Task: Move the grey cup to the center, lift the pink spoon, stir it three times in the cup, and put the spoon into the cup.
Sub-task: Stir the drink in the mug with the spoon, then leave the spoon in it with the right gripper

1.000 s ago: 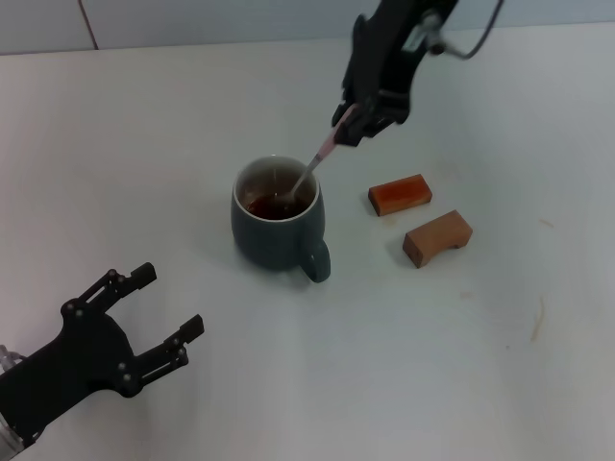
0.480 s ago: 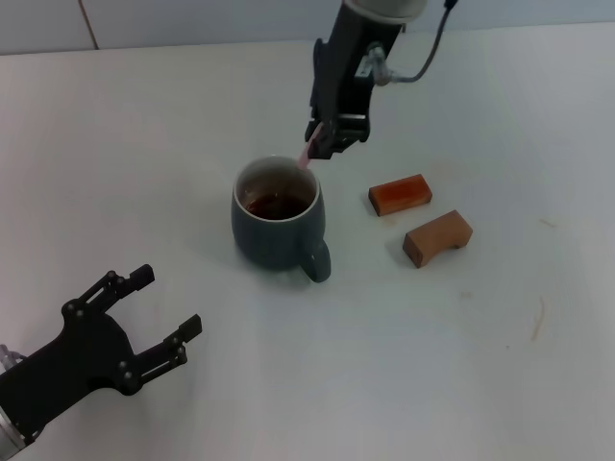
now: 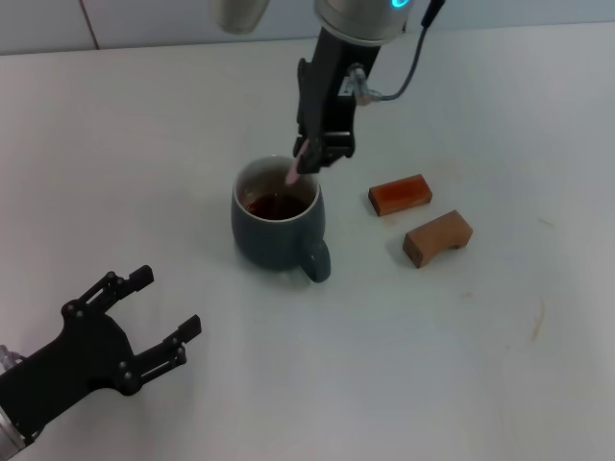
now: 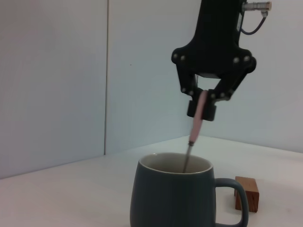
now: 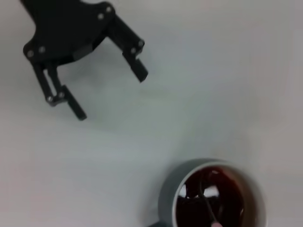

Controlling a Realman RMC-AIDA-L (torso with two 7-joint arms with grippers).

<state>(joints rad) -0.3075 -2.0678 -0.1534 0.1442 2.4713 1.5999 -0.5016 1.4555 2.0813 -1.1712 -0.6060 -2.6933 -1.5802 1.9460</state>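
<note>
The grey cup (image 3: 275, 221) stands mid-table, handle toward me, with dark reddish-brown liquid inside; it also shows in the left wrist view (image 4: 175, 194) and the right wrist view (image 5: 213, 196). My right gripper (image 3: 309, 158) hangs just above the cup's far rim, shut on the pink spoon (image 3: 294, 169). The spoon (image 4: 197, 118) is held almost upright with its metal end dipped inside the cup. My left gripper (image 3: 159, 312) is open and empty near the front left of the table, well apart from the cup; it also shows in the right wrist view (image 5: 106, 90).
Two brown wooden blocks lie right of the cup: a reddish one (image 3: 400, 194) and a lighter notched one (image 3: 437, 237). A pale wall runs along the table's far edge.
My right gripper has moved left with the spoon, from the cup's right side to over its far rim. The spoon has gone from slanted to nearly upright. The left arm has not moved.
</note>
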